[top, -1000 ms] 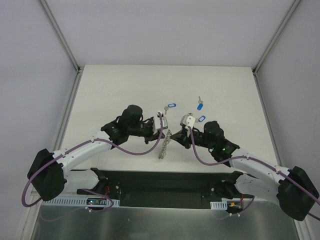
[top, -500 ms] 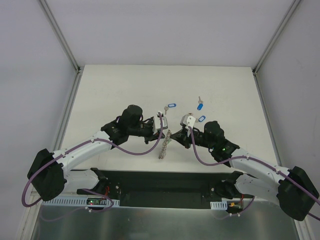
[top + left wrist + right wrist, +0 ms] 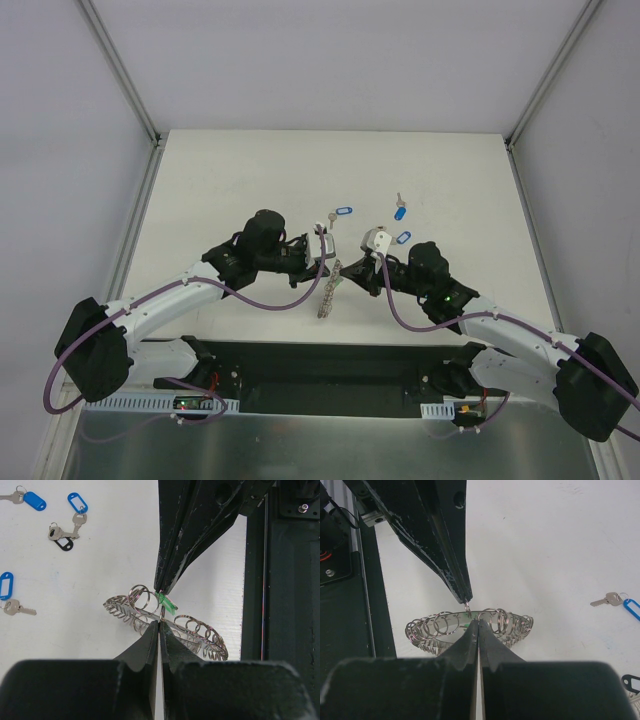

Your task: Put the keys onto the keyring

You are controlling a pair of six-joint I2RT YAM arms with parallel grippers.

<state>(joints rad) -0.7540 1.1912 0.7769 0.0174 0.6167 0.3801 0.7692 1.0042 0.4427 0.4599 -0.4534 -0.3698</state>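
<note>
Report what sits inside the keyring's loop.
A green tag shows inside the keyring, at the shut tips of the right gripper. White table shows through the rest. The tag's key cannot be made out: the left gripper covers that spot.

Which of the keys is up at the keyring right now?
The green-tagged key, between the tips of the left gripper and right gripper at the keyring. The blue-tagged keys and the black-tagged key lie loose on the table, apart from it.
</note>
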